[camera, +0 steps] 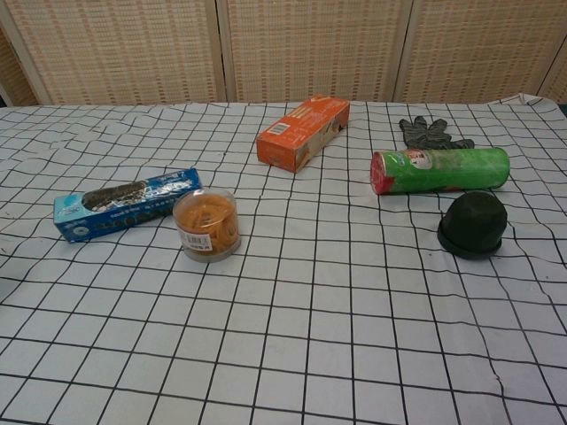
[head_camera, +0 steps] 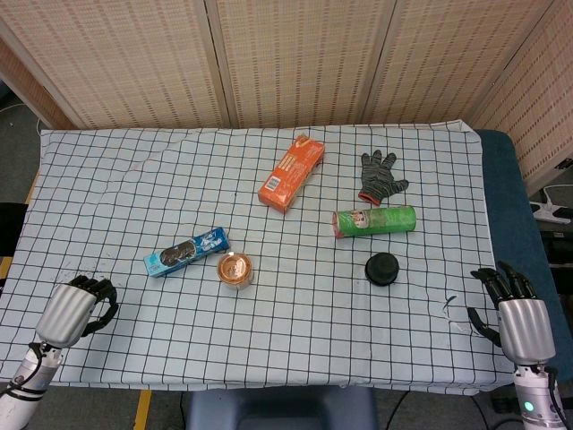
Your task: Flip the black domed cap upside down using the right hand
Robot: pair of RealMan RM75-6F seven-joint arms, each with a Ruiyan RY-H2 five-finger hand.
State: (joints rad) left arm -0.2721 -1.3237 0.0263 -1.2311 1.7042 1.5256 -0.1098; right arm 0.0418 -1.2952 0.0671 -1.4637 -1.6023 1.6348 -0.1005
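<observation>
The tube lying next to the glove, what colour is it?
Green, with a red end; the chest view shows the tube best.

Cloth (head_camera: 134,179): white, black grid. Domed cap (camera: 472,225): black. Tube (camera: 440,170): green, red end. Box (camera: 302,132): orange, white print. Packet (camera: 127,204): blue, dark biscuits pictured. Tub (camera: 206,225): clear, orange contents. Glove (head_camera: 380,176): grey knit, red cuff edge. Screen (camera: 310,49): tan woven. Hands: left hand (head_camera: 76,309) and right hand (head_camera: 515,315) both silver backs, black fingers.
</observation>
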